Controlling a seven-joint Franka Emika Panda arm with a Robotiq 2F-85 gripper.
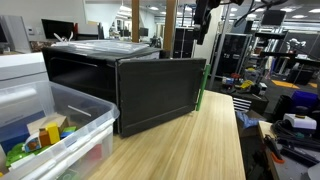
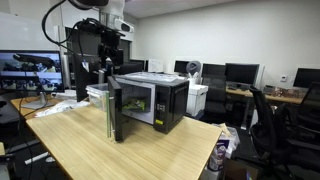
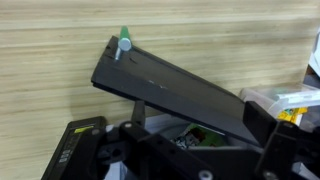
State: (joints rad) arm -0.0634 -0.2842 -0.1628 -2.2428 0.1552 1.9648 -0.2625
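Observation:
A black microwave point(image 1: 85, 75) stands on a wooden table point(image 1: 200, 145) with its door point(image 1: 160, 95) swung open. It also shows in an exterior view point(image 2: 155, 100), with the door point(image 2: 115, 112) edge-on. My gripper point(image 2: 108, 62) hangs above the top edge of the open door, apart from it. In the wrist view the door point(image 3: 170, 90) lies as a dark slab below my gripper point(image 3: 198, 122), and a green-tipped piece point(image 3: 124, 40) sits at its far corner. The fingers are spread wide and hold nothing. My gripper also shows at the top of an exterior view point(image 1: 205, 18).
A clear plastic bin point(image 1: 50, 130) with colourful items stands next to the microwave, and its edge shows in the wrist view point(image 3: 290, 100). Office chairs point(image 2: 265, 115), desks with monitors point(image 2: 235, 72) and shelves with gear point(image 1: 285, 60) surround the table.

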